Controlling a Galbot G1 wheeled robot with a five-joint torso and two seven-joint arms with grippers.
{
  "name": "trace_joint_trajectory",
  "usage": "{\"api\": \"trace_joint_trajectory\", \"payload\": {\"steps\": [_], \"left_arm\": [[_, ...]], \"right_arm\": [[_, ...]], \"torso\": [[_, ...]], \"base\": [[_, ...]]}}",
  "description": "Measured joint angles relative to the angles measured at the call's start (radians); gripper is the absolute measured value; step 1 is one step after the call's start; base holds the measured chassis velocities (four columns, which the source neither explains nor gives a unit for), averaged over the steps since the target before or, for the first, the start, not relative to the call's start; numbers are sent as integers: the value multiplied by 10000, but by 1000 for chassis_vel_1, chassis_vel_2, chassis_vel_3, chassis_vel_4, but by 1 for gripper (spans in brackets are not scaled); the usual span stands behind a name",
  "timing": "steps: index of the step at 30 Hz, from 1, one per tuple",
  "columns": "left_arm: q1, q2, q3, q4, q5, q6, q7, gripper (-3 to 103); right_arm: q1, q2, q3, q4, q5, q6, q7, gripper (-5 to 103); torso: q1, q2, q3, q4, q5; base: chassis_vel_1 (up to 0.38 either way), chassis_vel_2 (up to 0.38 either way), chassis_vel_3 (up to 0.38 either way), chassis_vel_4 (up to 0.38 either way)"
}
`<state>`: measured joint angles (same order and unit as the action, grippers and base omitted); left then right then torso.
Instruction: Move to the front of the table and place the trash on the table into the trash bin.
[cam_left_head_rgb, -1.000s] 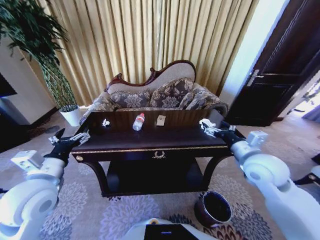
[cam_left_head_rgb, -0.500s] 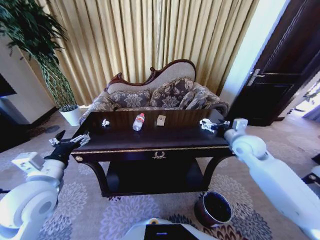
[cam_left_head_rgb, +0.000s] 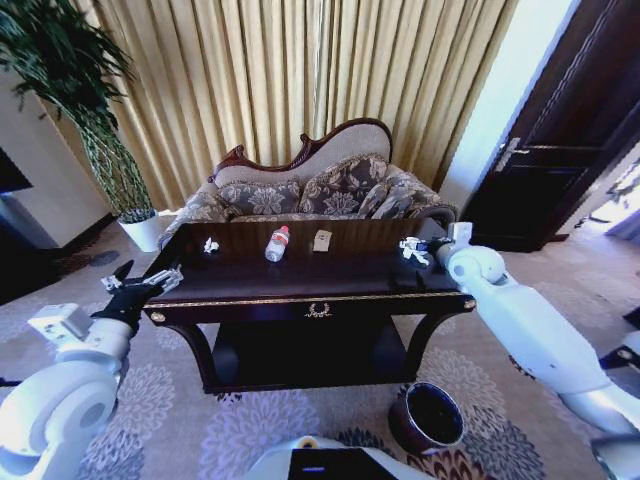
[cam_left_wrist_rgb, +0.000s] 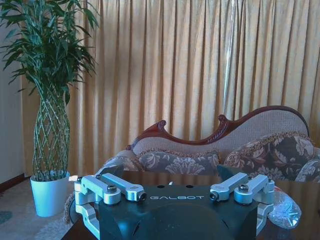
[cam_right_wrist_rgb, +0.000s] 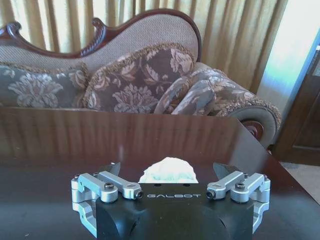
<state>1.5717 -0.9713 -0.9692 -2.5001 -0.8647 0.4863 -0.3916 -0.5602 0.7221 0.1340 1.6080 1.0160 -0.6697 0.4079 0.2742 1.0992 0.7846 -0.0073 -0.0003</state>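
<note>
Dark glossy bench (cam_left_head_rgb: 300, 283) with gold trim; red-capped clear bottle (cam_left_head_rgb: 277, 244); white crumpled scrap (cam_right_wrist_rgb: 168, 171); maroon bin (cam_left_head_rgb: 427, 418); floral-patterned sofa (cam_left_head_rgb: 330, 190).

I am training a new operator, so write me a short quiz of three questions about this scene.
1. True or false: the bottle lies on the table.
2. Where is the bin? A. on the table; B. on the floor near the table's right front leg; C. on the sofa.
3. Fill in: the left tool is beside the table's left end; the right tool, open, is over its ___ end.

Key: 1 true; 2 B; 3 right.
</note>
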Motion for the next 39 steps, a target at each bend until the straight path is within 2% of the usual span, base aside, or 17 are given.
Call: {"api": "trace_joint_trajectory", "payload": {"steps": [10, 23, 24, 28, 30, 32, 33, 36, 39], "left_arm": [[-59, -22, -48, 0, 6, -29, -3, 100], [-112, -52, -66, 0, 12, -130, -4, 100], [-110, -49, -69, 0, 13, -159, -4, 100], [-107, -54, -65, 0, 21, -204, 11, 100], [-107, -59, -62, 0, 24, -205, 18, 100], [-91, -65, -62, 0, 38, -212, 53, 100], [-91, -65, -62, 0, 38, -212, 53, 100], [-65, -64, -95, 0, 42, -220, 108, 100], [-64, -56, -103, 0, 44, -224, 123, 100]], "right_arm": [[663, 223, -607, -1111, -12, -456, 99, 100], [754, 360, -757, -1807, -115, -466, 165, 100], [731, 343, -726, -1816, -113, -463, 164, 103], [489, 290, -530, -1684, -104, -406, 140, 84], [423, 288, -490, -1643, -107, -393, 136, 84], [243, 288, -384, -1522, -138, -356, 132, 73], [243, 288, -384, -1522, -138, -356, 132, 73], [97, 286, -303, -1431, -156, -309, 129, 57], [73, 269, -285, -1412, -158, -297, 128, 51]], "torso": [[0, 0, 0, -1, 1], [-1, 0, -2, 1, 0], [-1, 1, -2, 1, -1], [-2, 1, -3, 0, -2], [-2, 1, -3, 0, -2], [-2, 2, -3, 1, -3], [-2, 2, -3, 1, -3], [-3, 2, -3, 1, -2], [-3, 3, -3, 1, 0]], "base": [[0, 0, 0, 0], [0, 0, 0, 0], [0, 0, 0, 0], [0, 0, 0, 0], [0, 0, 0, 0], [0, 0, 0, 0], [0, 0, 0, 0], [0, 0, 0, 0], [0, 0, 0, 0]]}}
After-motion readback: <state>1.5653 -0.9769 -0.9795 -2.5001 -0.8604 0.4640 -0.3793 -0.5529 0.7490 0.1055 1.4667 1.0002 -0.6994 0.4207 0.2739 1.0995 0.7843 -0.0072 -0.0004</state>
